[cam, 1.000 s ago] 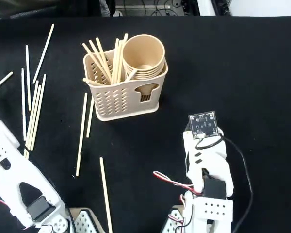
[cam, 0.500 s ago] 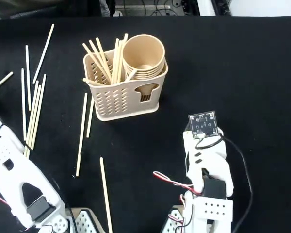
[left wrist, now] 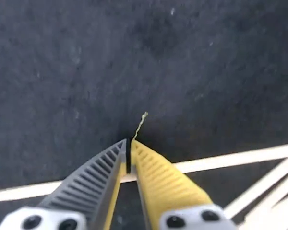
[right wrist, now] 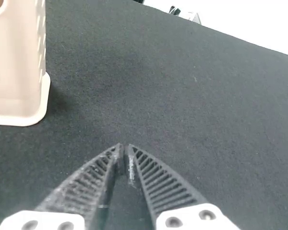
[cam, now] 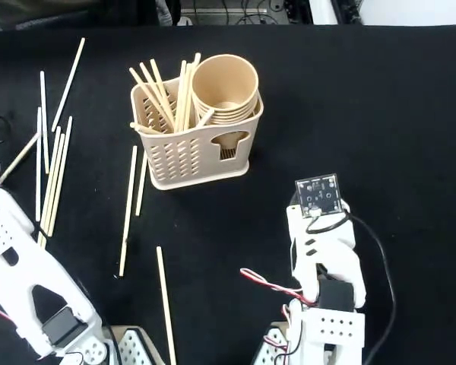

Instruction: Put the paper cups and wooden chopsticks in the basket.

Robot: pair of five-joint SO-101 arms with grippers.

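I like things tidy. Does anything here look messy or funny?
Yes. Loose chopsticks lie scattered across the black table left of the basket, pointing different ways, instead of standing inside it with the cups. The left gripper pinches one.

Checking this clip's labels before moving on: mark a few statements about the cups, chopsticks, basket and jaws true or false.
1. The paper cups sit stacked inside the basket. True.
2. Every chopstick is in the basket. False: several loose chopsticks lie on the table.
3. The right gripper has its jaws shut on nothing. True.
4. The basket lies on its side. False: it stands upright.
5. The left gripper has its jaws wide open. False: they are shut on a chopstick.
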